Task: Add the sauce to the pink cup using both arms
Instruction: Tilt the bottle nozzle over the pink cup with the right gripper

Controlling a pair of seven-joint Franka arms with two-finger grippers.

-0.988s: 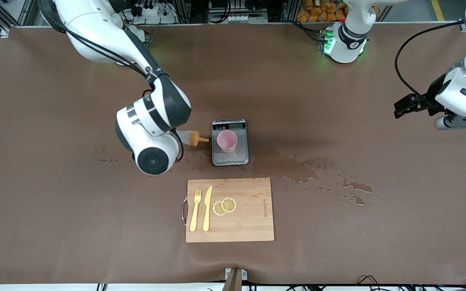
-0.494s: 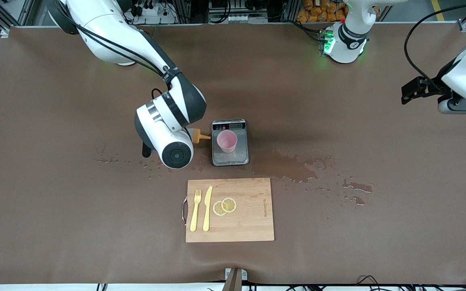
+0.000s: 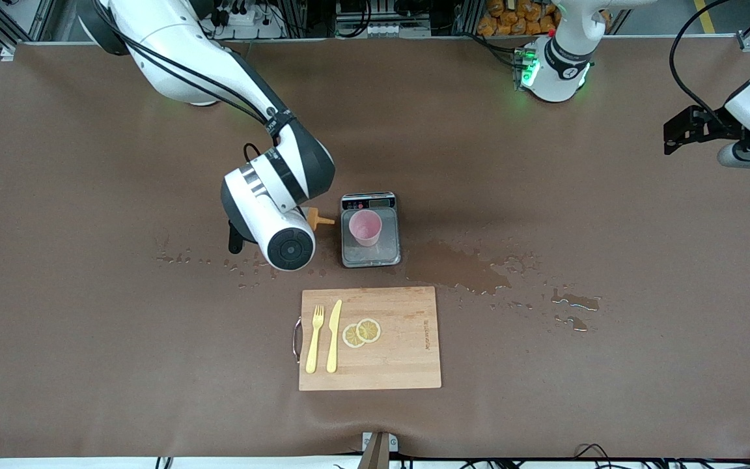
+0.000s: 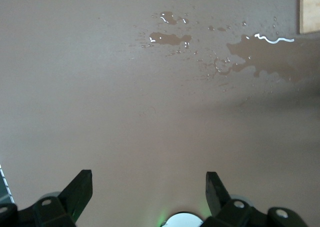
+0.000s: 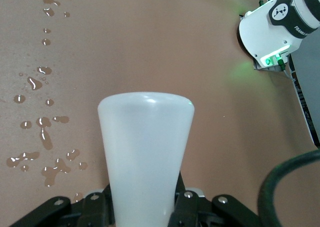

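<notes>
- Right gripper [image 5: 145, 207] is clamped on the sauce [image 3: 315, 219], mid-frame beside the cup [image 3: 365, 227]; its tip could miss and spill.
- Left gripper [image 4: 149, 187], fingers apart, waits at the upper right.

Even, bright overhead light; soft shadows under arms; glare on wet spill [image 3: 472, 273]; green glow by arm base [image 3: 547, 65]; pics sharp.

A grey scale [image 3: 370, 229] is sitting at the table's middle, with a wooden board [image 3: 370, 339] lying nearer the front camera. The board is carrying a yellow fork [image 3: 314, 339], a knife [image 3: 333, 336] and two lemon slices [image 3: 361, 332], while puddles [image 3: 479, 273] are glistening on the brown cloth [image 3: 88, 339] toward the left arm's end.
</notes>
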